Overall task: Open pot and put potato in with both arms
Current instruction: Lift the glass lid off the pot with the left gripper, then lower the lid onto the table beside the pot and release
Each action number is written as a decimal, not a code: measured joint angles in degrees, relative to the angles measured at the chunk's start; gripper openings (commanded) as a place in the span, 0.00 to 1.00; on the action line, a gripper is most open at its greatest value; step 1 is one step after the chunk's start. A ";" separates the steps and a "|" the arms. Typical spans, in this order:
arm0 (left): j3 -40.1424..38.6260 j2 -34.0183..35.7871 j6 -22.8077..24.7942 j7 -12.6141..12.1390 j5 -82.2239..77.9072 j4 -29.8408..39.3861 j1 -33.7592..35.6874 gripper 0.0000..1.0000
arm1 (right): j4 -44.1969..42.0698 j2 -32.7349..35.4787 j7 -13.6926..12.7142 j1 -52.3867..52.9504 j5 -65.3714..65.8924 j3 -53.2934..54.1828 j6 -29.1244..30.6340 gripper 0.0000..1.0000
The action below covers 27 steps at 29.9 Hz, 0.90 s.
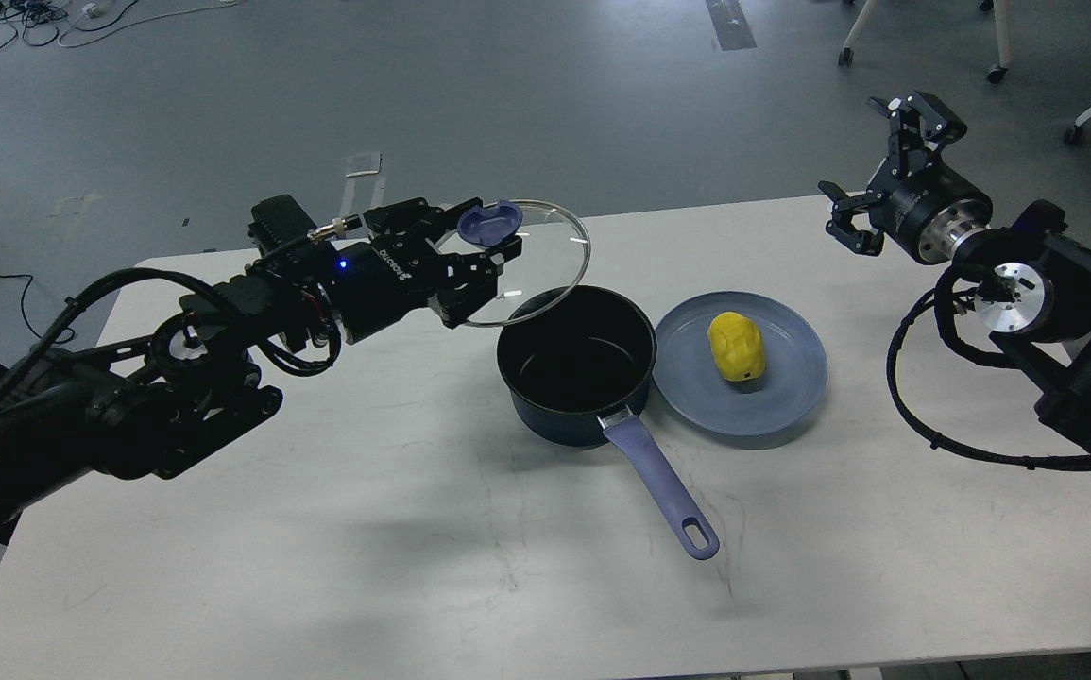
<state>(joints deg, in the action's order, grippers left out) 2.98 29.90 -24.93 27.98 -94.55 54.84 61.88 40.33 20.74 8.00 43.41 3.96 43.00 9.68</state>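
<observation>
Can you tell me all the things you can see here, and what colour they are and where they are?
pot: one, dark navy with black inside, open, middle of the table, handle pointing toward the robot
lid: one, clear glass with a blue knob, held up in the air just left of and behind the pot
potato: one, yellow, lying on the plate
plate: one, grey-blue, right beside the pot
table: one, white, under everything
cables: several, black, on the grey floor at far left
left gripper: one, black, shut on the lid's knob
right gripper: one, black, open, empty, up beyond the plate on the right
</observation>
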 measured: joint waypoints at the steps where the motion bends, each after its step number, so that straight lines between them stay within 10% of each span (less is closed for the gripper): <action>1: 0.00 0.60 -0.18 0.00 0.01 0.00 0.05 0.62 | 0.00 0.00 0.00 0.00 0.00 -0.01 0.00 1.00; 27: 0.54 11.28 -3.11 0.00 -0.05 2.04 -7.09 0.63 | 0.62 -0.05 0.00 0.66 0.02 -0.09 -3.10 1.00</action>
<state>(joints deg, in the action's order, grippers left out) 3.52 41.18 -28.04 27.99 -94.60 56.88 54.79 40.95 20.69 8.00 44.08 3.98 42.91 6.58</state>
